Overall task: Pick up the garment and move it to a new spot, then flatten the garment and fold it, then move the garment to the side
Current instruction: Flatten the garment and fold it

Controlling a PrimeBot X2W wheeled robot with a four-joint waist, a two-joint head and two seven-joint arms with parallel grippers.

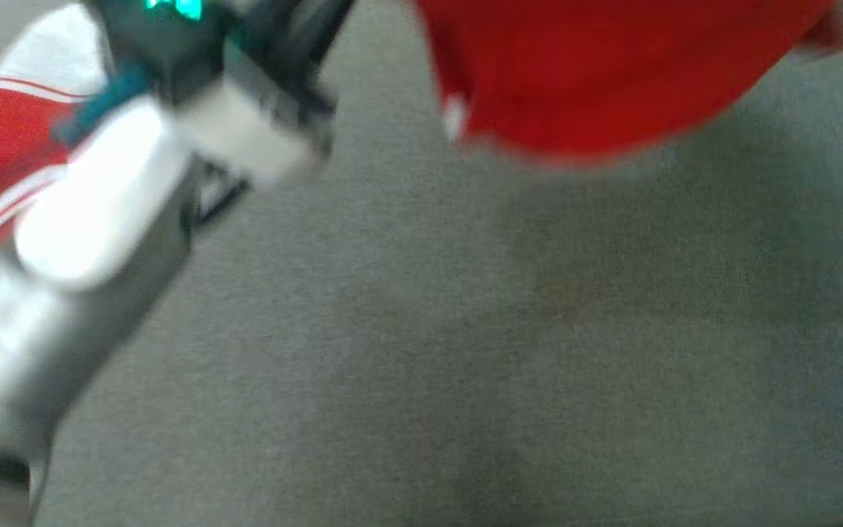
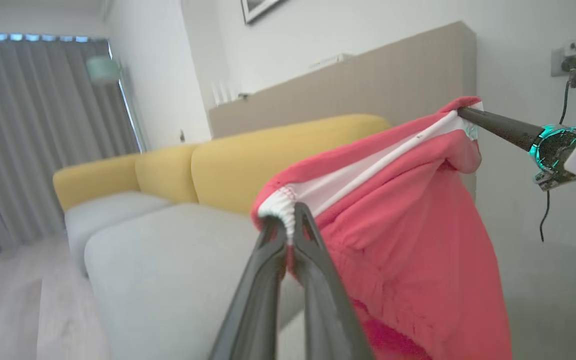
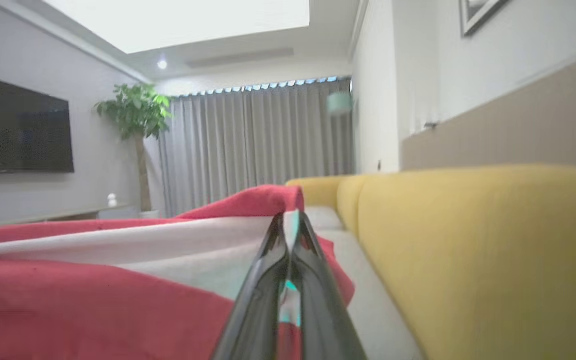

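Red soft-fabric garment with a white side stripe hung stretched between both grippers above the pale grey sofa seat cushions [image 2: 168,270]. The left gripper [image 2: 290,212] was clenched on the gathered waistband end, and the right gripper [image 3: 290,220] was pinched tight on the opposite end. Yellow rounded back cushions [image 2: 268,160] stood just behind the cloth, with a beige wall panel [image 2: 368,75] above them and grey pleated curtains [image 2: 28,150] well beyond.

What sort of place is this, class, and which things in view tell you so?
Most likely a home living room: a yellow-backed sofa, a dark television on the wall, and a potted plant beside long grey curtains.
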